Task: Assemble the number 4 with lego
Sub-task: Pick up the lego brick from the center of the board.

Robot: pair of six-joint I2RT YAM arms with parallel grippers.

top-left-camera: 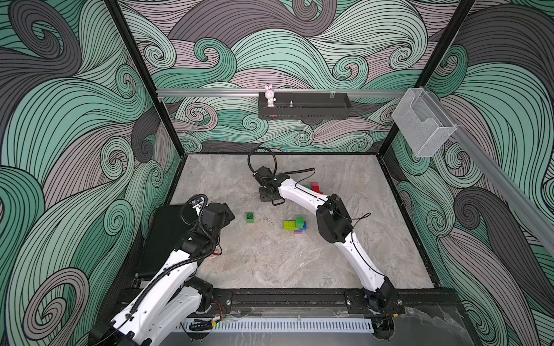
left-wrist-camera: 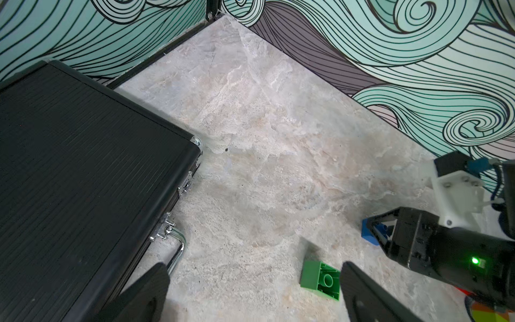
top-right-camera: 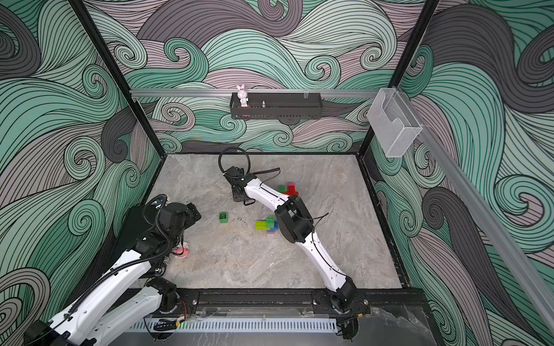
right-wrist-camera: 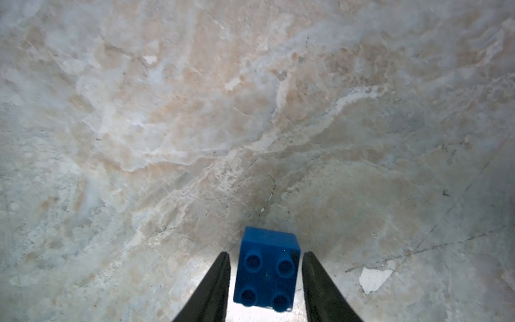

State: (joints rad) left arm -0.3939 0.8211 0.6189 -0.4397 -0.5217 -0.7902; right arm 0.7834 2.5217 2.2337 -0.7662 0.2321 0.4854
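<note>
No text, label, brand, number or sign can be read in any of the views.

Partly hidden behind the right arm (top-left-camera: 299, 191) — the red-pink bricks (top-left-camera: 315, 187); tiny object (top-left-camera: 290, 104) on the shelf (top-left-camera: 317, 115) — unidentifiable.
</note>
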